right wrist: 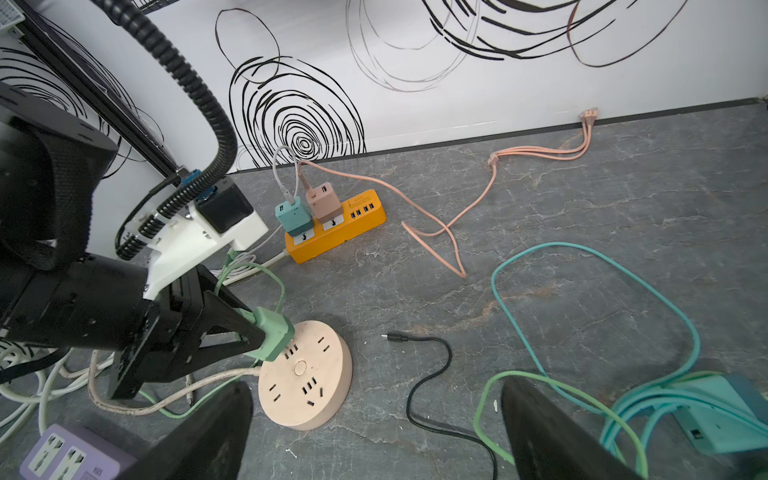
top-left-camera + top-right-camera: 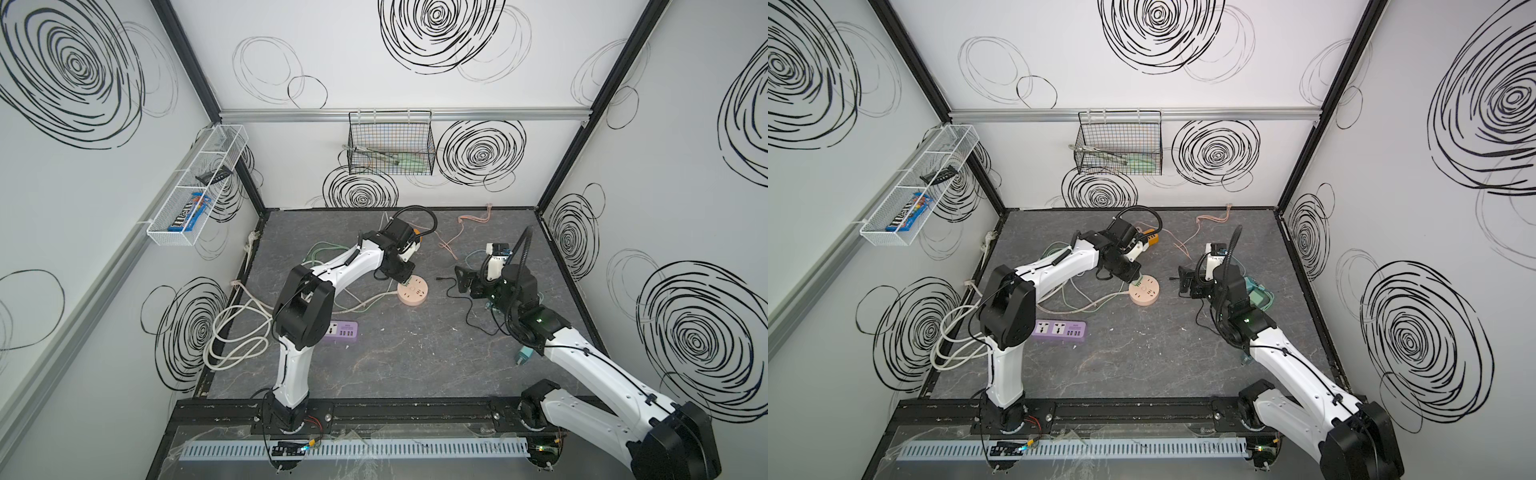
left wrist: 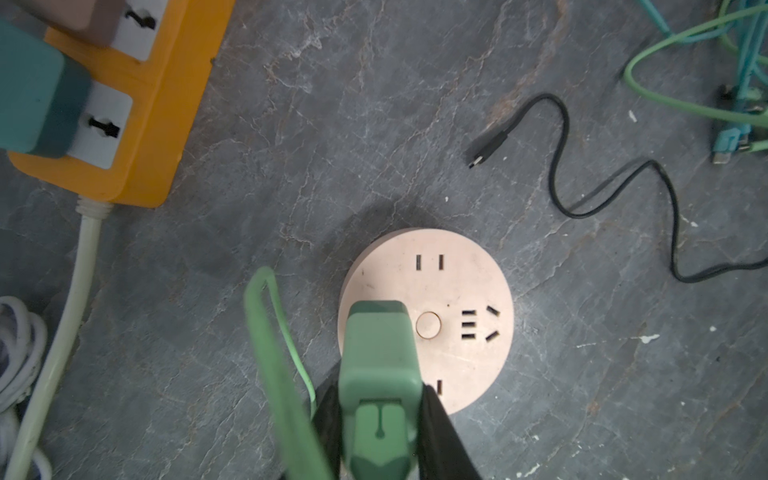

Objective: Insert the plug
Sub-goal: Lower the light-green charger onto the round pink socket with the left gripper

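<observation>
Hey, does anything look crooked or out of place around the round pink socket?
The green plug, gripped by the left claw, leans tilted over the round pink socket near its edge, not square; its prongs are hidden. A loose black cable lies unplugged beside it.
</observation>
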`<act>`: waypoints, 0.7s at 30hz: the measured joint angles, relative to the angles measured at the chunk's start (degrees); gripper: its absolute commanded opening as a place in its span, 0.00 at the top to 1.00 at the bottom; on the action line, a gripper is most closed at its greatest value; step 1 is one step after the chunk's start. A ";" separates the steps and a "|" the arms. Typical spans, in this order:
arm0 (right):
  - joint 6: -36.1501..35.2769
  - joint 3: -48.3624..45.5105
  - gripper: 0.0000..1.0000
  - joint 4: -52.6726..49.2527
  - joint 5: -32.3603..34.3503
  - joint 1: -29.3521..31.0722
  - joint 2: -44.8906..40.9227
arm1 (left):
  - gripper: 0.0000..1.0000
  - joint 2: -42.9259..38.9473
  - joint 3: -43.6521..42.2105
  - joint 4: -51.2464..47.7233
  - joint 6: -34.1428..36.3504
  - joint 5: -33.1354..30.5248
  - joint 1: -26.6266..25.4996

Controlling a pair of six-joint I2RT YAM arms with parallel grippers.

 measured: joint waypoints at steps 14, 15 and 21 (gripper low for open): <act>0.00 0.00 0.03 -0.02 -0.02 -0.04 0.00 | 1.00 1.64 2.27 -1.01 1.75 0.79 -0.92; 0.00 0.00 0.03 0.00 -0.02 -0.04 0.00 | 1.00 1.66 2.47 -1.33 1.90 0.74 -1.03; 0.09 0.00 0.03 0.00 -0.02 -0.04 0.00 | 1.00 1.70 3.91 -5.22 2.34 0.15 -1.77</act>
